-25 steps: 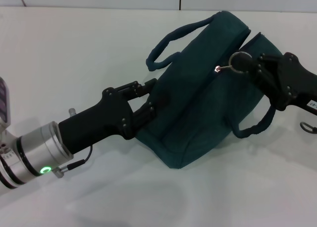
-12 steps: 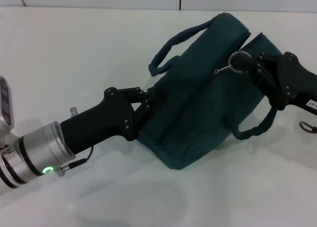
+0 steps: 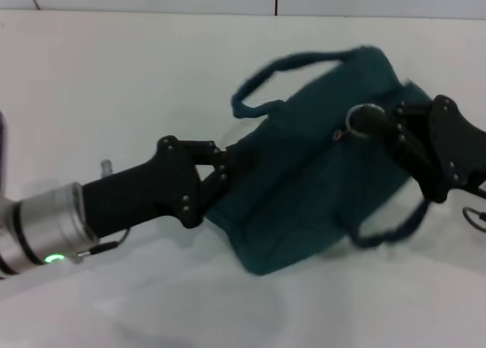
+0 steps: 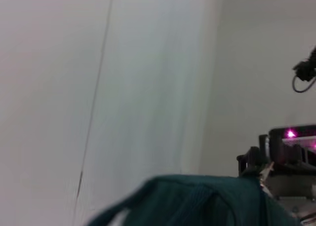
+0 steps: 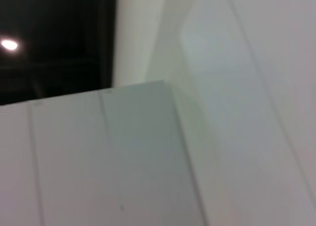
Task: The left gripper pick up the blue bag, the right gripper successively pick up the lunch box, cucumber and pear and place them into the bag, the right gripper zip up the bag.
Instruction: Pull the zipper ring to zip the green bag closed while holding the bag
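blue bag (image 3: 319,188) centre-right of frame, on white table (image 3: 114,97) | lunch box, cucumber, pear not visible, likely packed | right gripper (image 3: 380,125) closed on zipper ring, zipping apparently underway | left gripper (image 3: 224,166) clamped on bag's left end

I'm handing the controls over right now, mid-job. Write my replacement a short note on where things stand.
Left gripper: shut on the blue bag, at its left end.
Right gripper: at the zipper's ring pull on top of the bag; grip unclear.
Lunch box, cucumber and pear: none in view, so presumably inside the bag.
The bag lies on the white table.
Left: confirm the zipper is fully shut, then release.
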Tool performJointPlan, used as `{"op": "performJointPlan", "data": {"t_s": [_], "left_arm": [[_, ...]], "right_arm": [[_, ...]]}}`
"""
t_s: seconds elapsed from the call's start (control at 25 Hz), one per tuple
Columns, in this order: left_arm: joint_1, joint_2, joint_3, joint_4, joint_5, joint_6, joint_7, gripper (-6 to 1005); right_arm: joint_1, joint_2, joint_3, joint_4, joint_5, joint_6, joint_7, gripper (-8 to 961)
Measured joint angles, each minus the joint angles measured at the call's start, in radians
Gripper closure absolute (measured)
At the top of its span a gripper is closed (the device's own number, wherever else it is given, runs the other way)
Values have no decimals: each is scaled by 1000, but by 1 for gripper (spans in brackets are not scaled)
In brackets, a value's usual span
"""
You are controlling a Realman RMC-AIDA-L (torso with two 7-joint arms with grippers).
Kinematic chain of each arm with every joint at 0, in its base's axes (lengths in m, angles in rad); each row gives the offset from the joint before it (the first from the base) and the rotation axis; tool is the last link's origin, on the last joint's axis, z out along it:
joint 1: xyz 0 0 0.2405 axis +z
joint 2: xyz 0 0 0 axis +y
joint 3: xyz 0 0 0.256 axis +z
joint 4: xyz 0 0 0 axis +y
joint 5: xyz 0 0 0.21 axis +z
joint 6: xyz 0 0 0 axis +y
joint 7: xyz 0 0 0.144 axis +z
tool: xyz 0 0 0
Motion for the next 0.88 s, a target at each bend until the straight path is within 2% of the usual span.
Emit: {"op": "performJointPlan", "data": {"t_s": [0.16,0.28,0.48,0.68,0.88], "left_arm": [[3,27,-6,30,2,24,-25,944],[-2,35,-10,31,-1,22,-33,944],[-3,27,-6,31,2,-24,-30,945],[-2,23,-4,23,8,-84,-30,945],[-5,10,-3,26,30,-131,-34,945]], "right_arm": [[10,0,-23,-4,-1,-14,-1,942],[22,0,-31,-3,-1,9,-2,942],[17,0,-26,7,8,93,-3,942],[-5,-1,-24,12,55,87,1,942],[-17,-5,-22,44,107,61,20,942]]}}
